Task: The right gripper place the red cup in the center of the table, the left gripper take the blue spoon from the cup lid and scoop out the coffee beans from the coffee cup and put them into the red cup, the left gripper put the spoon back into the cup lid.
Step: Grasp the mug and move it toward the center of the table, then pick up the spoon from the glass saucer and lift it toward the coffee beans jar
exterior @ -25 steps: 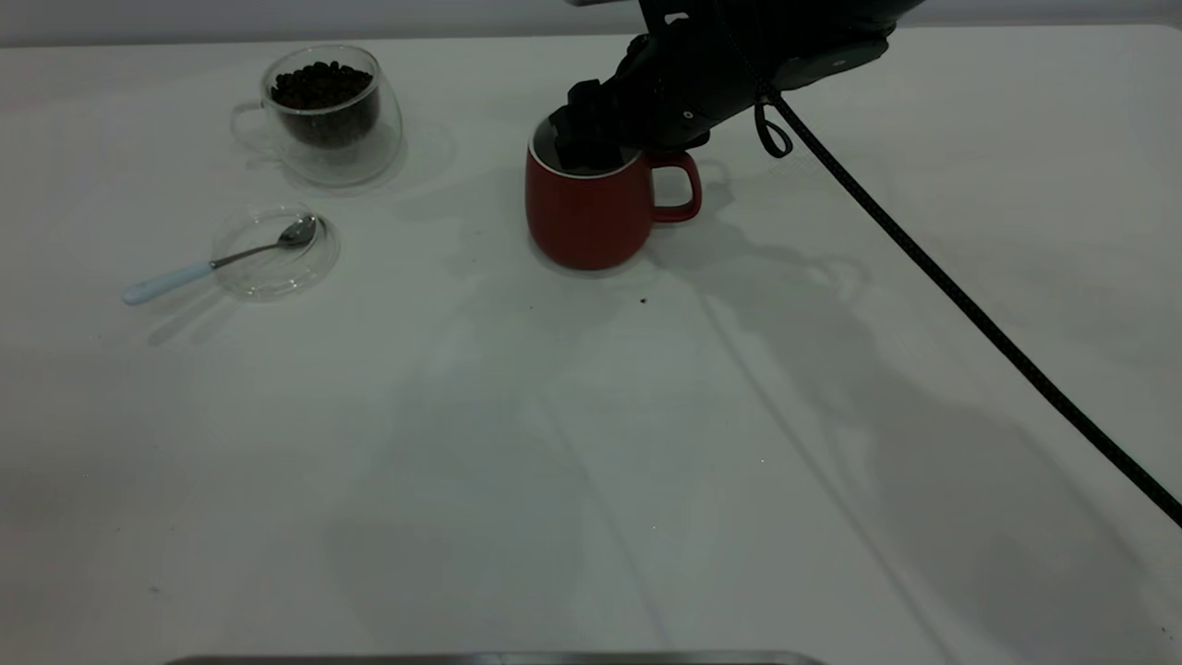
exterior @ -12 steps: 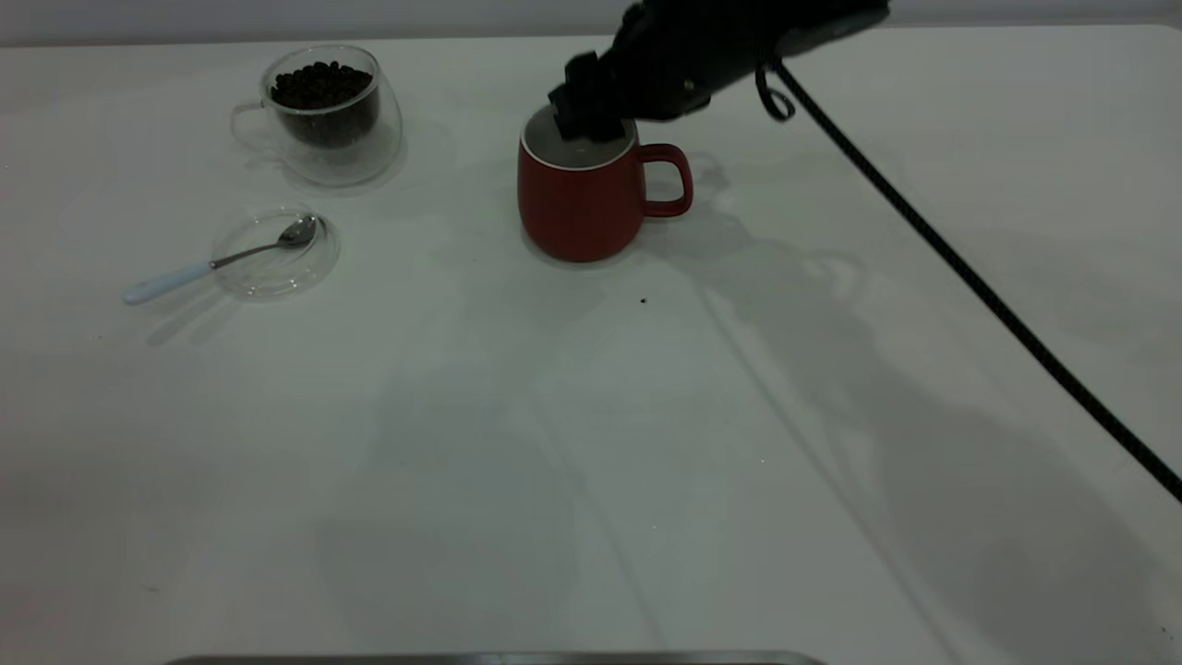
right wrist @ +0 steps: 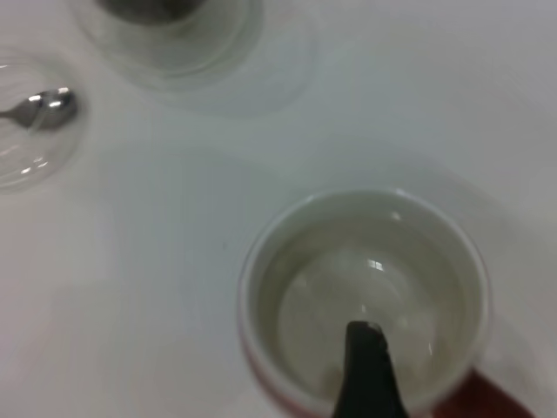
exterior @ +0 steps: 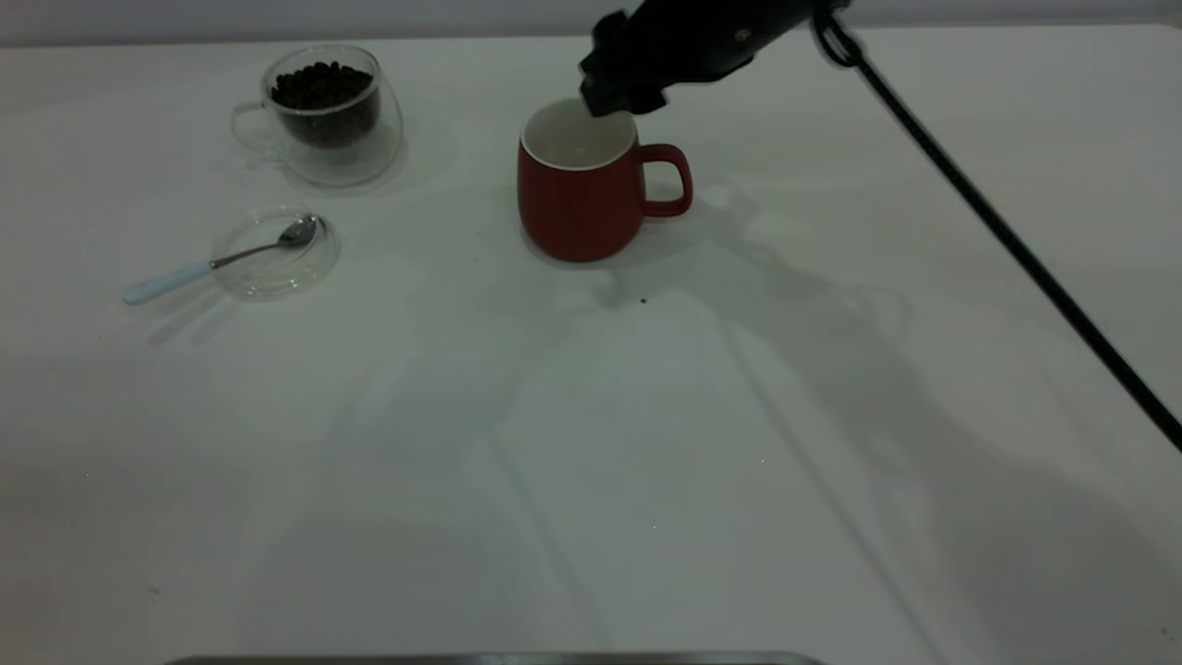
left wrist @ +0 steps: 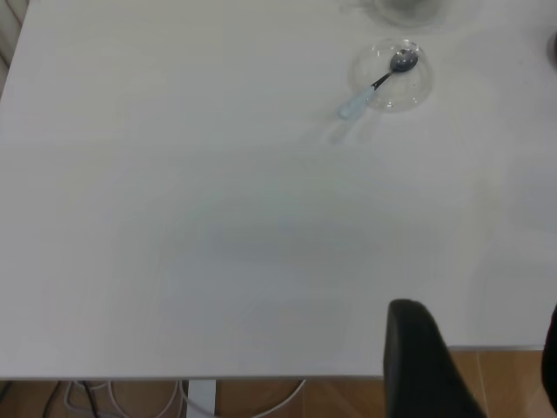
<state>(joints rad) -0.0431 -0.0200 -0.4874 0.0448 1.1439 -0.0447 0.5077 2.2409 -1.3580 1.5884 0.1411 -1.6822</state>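
The red cup (exterior: 577, 208) stands upright on the table (exterior: 646, 462) near the middle of its far half, handle toward the right, white inside bare (right wrist: 365, 270). My right gripper (exterior: 614, 95) hovers open just above the cup's far rim, clear of it; one finger (right wrist: 367, 370) shows over the cup's mouth. The blue spoon (exterior: 166, 283) lies with its bowl in the cup lid (exterior: 277, 272) at the left. Behind it stands the coffee cup (exterior: 323, 148), holding coffee beans (exterior: 321, 85). My left gripper (left wrist: 483, 366) is open over the table's edge, far from the spoon (left wrist: 374, 87).
The right arm's black cable (exterior: 1016, 249) slants across the right side of the table. A tiny dark speck (exterior: 644, 300) lies in front of the red cup. The table's edge with floor and cables below (left wrist: 261, 392) shows in the left wrist view.
The right gripper shifted the red cup slightly left and rose up and to the right. The cup now stands free.
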